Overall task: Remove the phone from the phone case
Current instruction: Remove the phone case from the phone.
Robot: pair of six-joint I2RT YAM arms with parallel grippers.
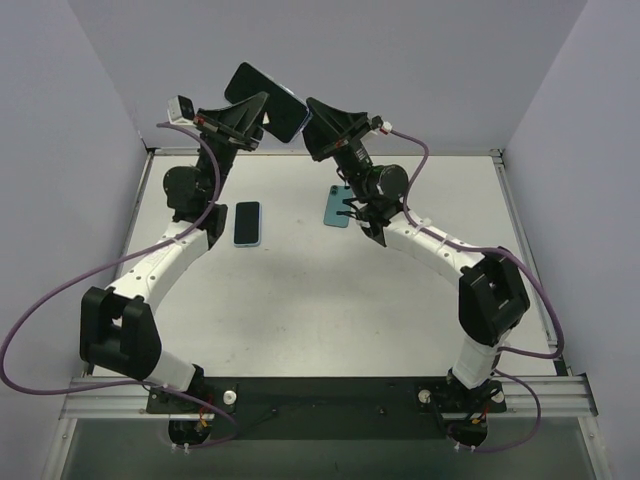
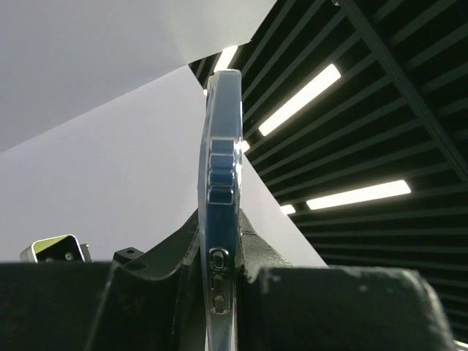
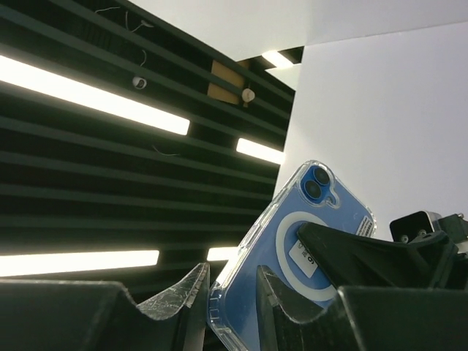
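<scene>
A blue phone in a clear case (image 1: 268, 100) is held in the air above the table's far edge. My left gripper (image 1: 252, 118) is shut on it across its front and back. In the left wrist view the phone (image 2: 221, 183) stands edge-on between my left gripper's (image 2: 221, 292) jaws. My right gripper (image 1: 312, 120) meets it from the right. In the right wrist view the case's lower corner (image 3: 234, 307) sits between my right gripper's (image 3: 232, 292) fingers, which close on it. The phone's back (image 3: 292, 234) shows its camera and white ring, with a left finger (image 3: 365, 256) pressed on it.
Two more phones lie on the white table (image 1: 300, 300): a dark one with a blue rim (image 1: 247, 223) at left centre and a blue one (image 1: 338, 207) under the right arm. Grey walls stand on three sides.
</scene>
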